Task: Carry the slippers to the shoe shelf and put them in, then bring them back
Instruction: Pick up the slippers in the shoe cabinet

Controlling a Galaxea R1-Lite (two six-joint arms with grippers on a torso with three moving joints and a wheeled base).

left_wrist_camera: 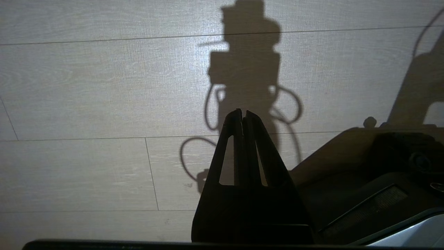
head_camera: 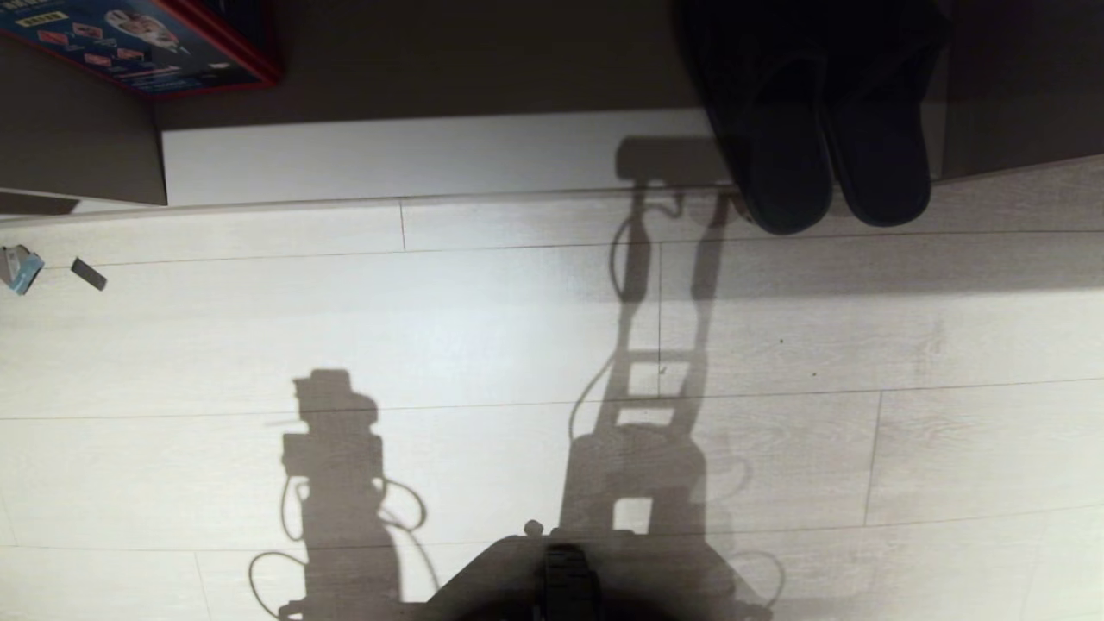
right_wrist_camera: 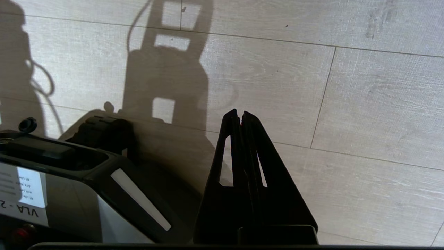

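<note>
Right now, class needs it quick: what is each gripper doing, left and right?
Left gripper: closed, holding nothing, over bare floor.
Right gripper: closed, holding nothing, over bare floor.

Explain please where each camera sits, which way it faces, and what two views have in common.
Head view: on the head, looking down at floor, slippers and shelf; base shows.
Left wrist view: behind the shut left gripper, facing floor; base at the side.
Right wrist view: behind the shut, empty right gripper, facing floor; base at the side.
Shared: all three show the arm shadows on the floor.
</note>
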